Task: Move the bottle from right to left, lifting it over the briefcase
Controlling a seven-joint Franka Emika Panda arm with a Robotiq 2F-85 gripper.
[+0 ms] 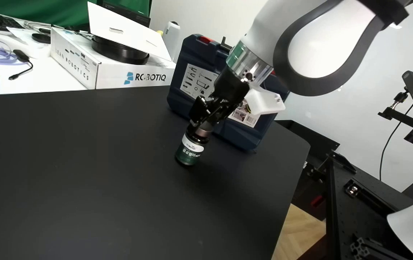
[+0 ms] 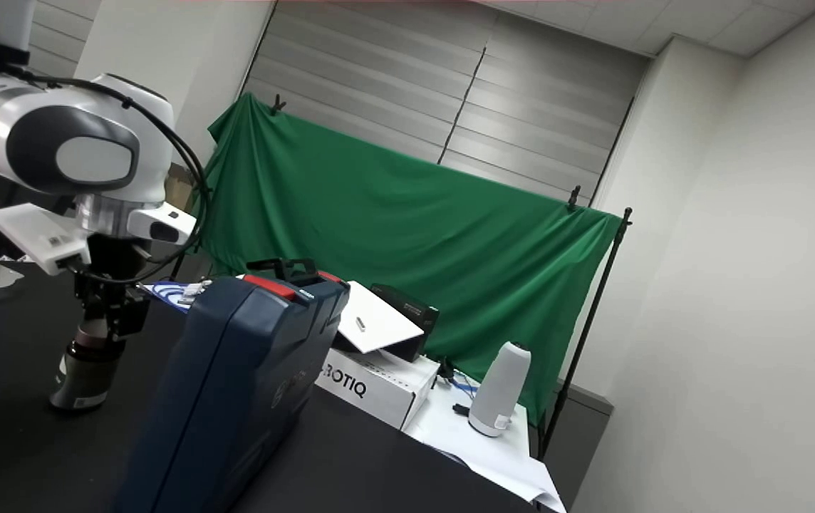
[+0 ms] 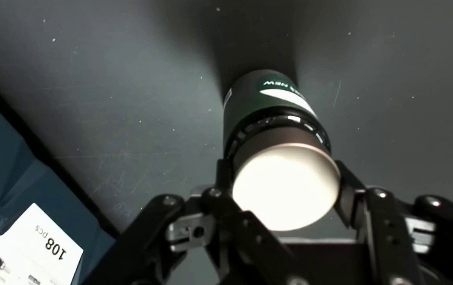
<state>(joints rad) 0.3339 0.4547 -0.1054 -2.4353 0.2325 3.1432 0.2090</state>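
1. The jaws were grasping the bottle (image 1: 193,147) by its cap (image 3: 286,186), pressing from both sides in the wrist view. With so high a hold the body could pivot below, so a slow, level wrist seemed wanted.
2. The bottle looked upright, its base at the desk (image 1: 83,155) or just above it; no view settled which. In an exterior view it was left of the briefcase (image 2: 244,377), so the step in hand was most likely the set-down. Doing that well meant easing straight down until the base sat flat, then parting the jaws evenly so that neither side dragged the cap over.
3. Above the jaws, the white wrist mount (image 1: 266,101) overlapped the briefcase in an exterior view, and the true gap could not be read. The cable (image 2: 201,184) looped out on the briefcase side and deserved watching for a snag.
4. The briefcase stood near the bottle but apart from it. Sideways drift risked a knock; the sound retreat was straight up, well past the cap, before any turn.
5. Farther back, the Robotiq box (image 1: 116,73) and the green cloth (image 2: 407,242) were well away from the bottle and needed no special care.
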